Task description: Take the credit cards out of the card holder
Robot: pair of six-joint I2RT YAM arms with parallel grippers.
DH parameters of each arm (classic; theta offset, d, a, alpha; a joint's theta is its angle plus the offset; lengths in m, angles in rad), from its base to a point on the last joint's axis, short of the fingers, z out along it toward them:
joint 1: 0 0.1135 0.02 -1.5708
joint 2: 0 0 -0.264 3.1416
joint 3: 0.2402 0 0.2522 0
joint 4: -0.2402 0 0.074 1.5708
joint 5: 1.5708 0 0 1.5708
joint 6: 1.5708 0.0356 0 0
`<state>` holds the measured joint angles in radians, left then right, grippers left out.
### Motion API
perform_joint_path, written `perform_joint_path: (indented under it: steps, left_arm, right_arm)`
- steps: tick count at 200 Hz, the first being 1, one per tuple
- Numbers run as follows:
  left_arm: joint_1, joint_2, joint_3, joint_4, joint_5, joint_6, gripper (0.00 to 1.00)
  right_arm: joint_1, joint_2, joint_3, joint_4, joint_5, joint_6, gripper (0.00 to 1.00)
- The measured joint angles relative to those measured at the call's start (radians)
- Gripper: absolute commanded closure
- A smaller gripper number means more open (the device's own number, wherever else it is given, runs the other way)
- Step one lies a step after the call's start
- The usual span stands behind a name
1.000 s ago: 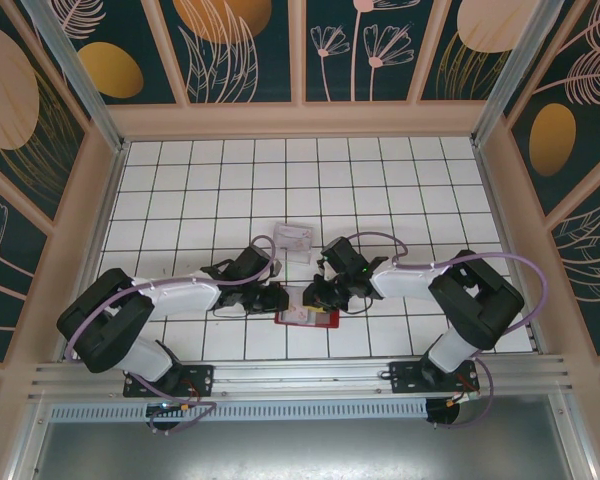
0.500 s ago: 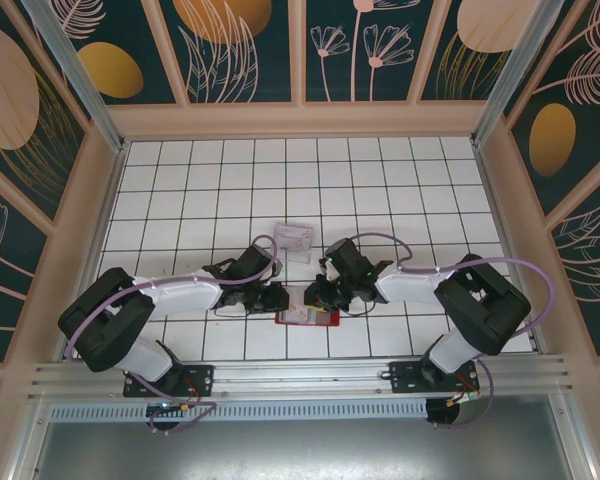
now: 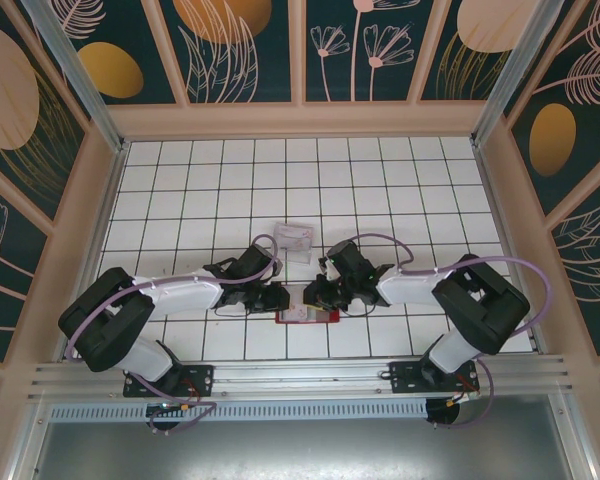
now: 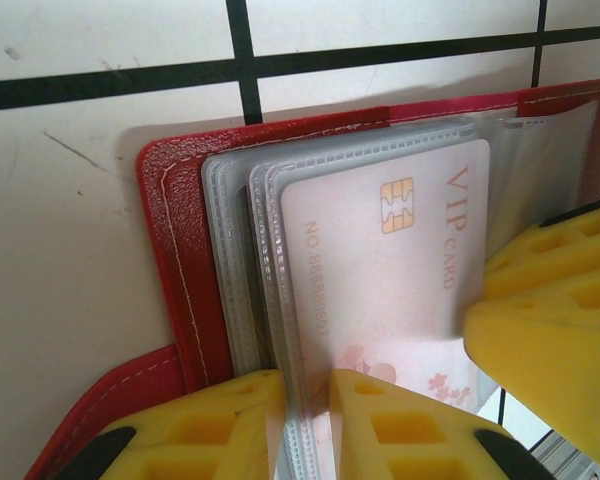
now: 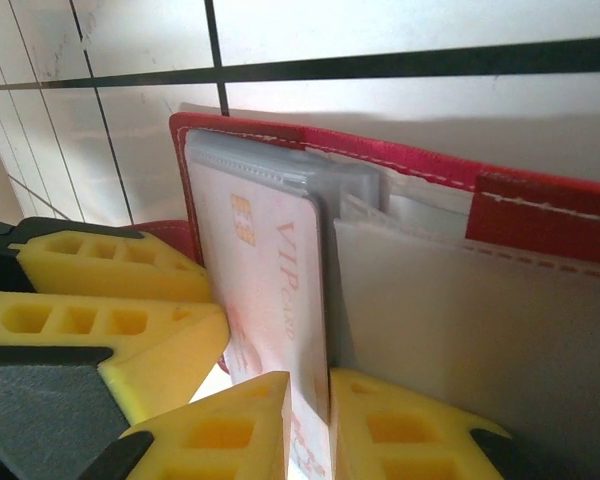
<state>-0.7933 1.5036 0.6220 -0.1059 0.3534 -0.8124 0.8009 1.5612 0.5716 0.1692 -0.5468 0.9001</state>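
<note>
The card holder (image 3: 307, 316) lies open on the white tiled table (image 3: 190, 180), near its front edge, with both arms reaching in over it from either side. From my left wrist camera I see its red cover flat on the tiles and a stack of clear sleeves (image 4: 235, 250) fanned out from the spine. A whitish credit card (image 4: 380, 260) with a gold chip and "VIP card" printed on it sits in the top sleeve.

My left gripper (image 4: 305, 420) is almost closed. Its yellow pads pinch the near edge of the clear sleeves, with only a thin gap left between them.

My right gripper (image 5: 325, 430) is just as narrow and nips the edge of the credit card. I cannot tell whether a layer of sleeve is caught in there too. One of its pads covers the card's corner in the left wrist view.

A clear plastic box (image 3: 294, 240) stands a little farther back on the table, apart from the card holder.
</note>
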Motion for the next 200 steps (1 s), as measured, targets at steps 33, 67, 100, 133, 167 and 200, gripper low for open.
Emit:
perform_joint_path:
  steps: [33, 67, 100, 133, 167, 200]
  left_arm:
    - [0.000, 0.000, 0.002, -0.004, -0.007, 0.000, 0.77]
    - [0.000, 0.000, 0.006, -0.012, -0.018, 0.000, 0.77]
    - [0.000, 0.000, 0.008, -0.014, -0.019, 0.000, 0.77]
    - [-0.002, -0.001, 0.010, -0.014, -0.021, 0.000, 0.76]
    - [-0.002, -0.001, 0.010, -0.014, -0.021, 0.000, 0.76]
    - [-0.002, -0.001, 0.010, -0.014, -0.021, 0.000, 0.76]
  right_arm:
    - [-0.002, 0.007, -0.018, 0.045, -0.005, 0.001, 0.82]
    - [-0.002, -0.003, -0.043, 0.087, -0.005, 0.008, 0.82]
    - [-0.002, -0.051, -0.064, 0.105, -0.005, 0.020, 0.83]
    - [-0.004, -0.077, -0.081, 0.129, -0.004, 0.024, 0.84]
    - [-0.008, -0.077, -0.089, 0.142, -0.007, 0.026, 0.88]
    - [-0.009, -0.077, -0.098, 0.150, -0.005, 0.027, 0.91]
